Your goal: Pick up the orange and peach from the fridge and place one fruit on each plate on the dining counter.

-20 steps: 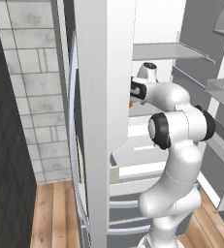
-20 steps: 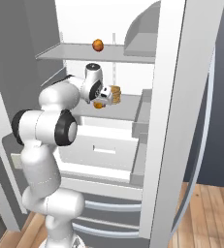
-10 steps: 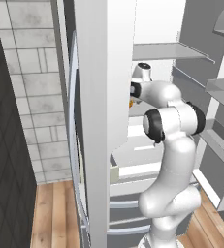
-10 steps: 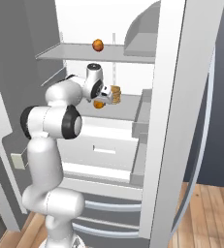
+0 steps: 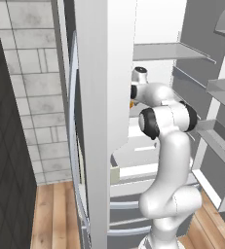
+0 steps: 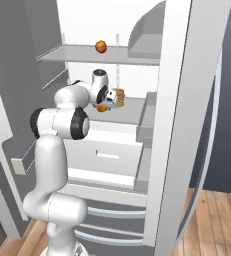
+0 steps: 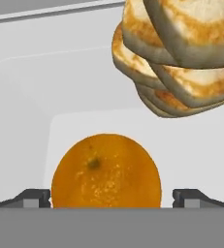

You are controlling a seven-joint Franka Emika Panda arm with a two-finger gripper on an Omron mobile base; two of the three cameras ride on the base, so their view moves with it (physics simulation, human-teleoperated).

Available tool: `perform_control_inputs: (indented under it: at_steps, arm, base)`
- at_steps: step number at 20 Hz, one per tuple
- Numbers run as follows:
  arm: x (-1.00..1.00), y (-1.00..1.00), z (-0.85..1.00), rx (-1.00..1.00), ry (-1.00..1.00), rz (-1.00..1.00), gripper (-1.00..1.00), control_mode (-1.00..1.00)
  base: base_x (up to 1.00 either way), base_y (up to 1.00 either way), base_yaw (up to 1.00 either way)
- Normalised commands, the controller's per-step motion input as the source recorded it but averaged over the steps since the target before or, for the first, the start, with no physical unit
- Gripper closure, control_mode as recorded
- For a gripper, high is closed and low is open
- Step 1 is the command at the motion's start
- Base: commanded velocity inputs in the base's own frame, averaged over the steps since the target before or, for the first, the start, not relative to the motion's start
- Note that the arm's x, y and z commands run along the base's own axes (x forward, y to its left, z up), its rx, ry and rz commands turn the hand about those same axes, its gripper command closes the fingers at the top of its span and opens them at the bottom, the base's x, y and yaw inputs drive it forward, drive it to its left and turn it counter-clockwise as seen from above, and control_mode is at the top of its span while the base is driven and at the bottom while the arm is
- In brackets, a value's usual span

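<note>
The orange [image 7: 106,172] lies on a white shelf of the fridge [image 6: 179,100], close up in the hand view and midway between my two fingertips [image 7: 36,196]. My gripper [image 7: 111,197] is open, a finger on either side of the fruit with a small gap to each. From the right base view the gripper [image 6: 106,104] is at the middle shelf, right at the orange [image 6: 102,108]. The peach [image 6: 101,46] sits alone on the shelf above. The plates and the dining counter are out of view.
A tan layered stack of toasted slices [image 7: 181,58] stands just beyond the orange to its right, also visible as the stack [image 6: 118,97]. The open fridge door [image 5: 99,97] hides the hand on the left. Grey door bins [image 5: 221,92] line the right, and a white drawer [image 6: 107,150] sits below.
The arm has reached a little deeper onto the middle shelf toward the orange, with its elbow shifting forward. The jaws have stayed open. The fruits have not moved.
</note>
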Motion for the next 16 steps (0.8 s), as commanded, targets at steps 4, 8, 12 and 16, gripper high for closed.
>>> perform_control_inputs:
  at_steps: [4,8,12,16]
  arm:
    - [0.42,0.03,-0.03,0.0,0.0,0.0,-1.0,-1.0]
    - [0.17,0.01,0.0,0.0,0.01,0.0,-1.0,-1.0]
    - [-0.08,0.0,-0.08,0.0,0.11,0.0,-1.0,-1.0]
    - [-0.22,0.0,-0.18,0.0,0.15,0.0,-1.0,-1.0]
  base:
    - [0.0,0.0,0.0]
    - [0.0,0.0,0.0]
    - [0.0,0.0,0.0]
    - [0.0,0.0,0.0]
